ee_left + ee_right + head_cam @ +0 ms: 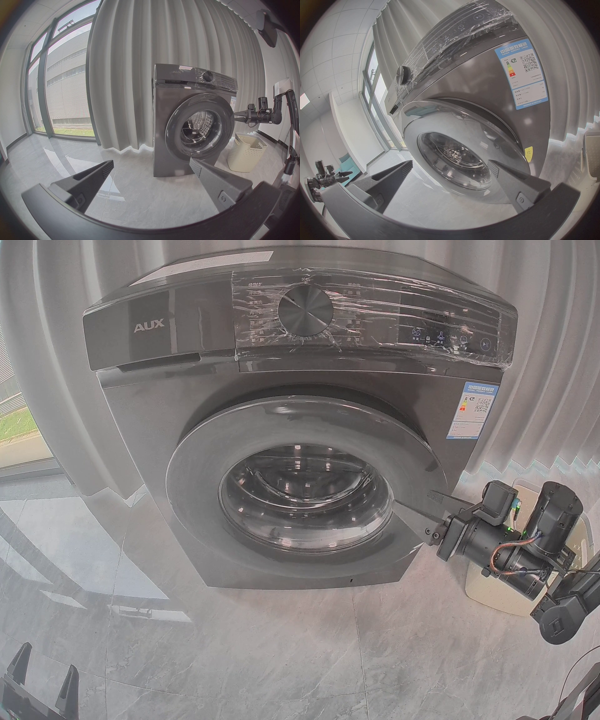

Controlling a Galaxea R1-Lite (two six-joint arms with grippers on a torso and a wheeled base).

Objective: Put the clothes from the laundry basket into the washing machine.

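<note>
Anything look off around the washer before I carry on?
Wrinkled clear plastic film covers the control panel of the washing machine, as if never unwrapped. The door is shut, with the open right gripper at its edge. Nothing looks spilled or damaged.

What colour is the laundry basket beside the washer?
Cream: a perforated plastic laundry basket, clearest in the left wrist view.
</note>
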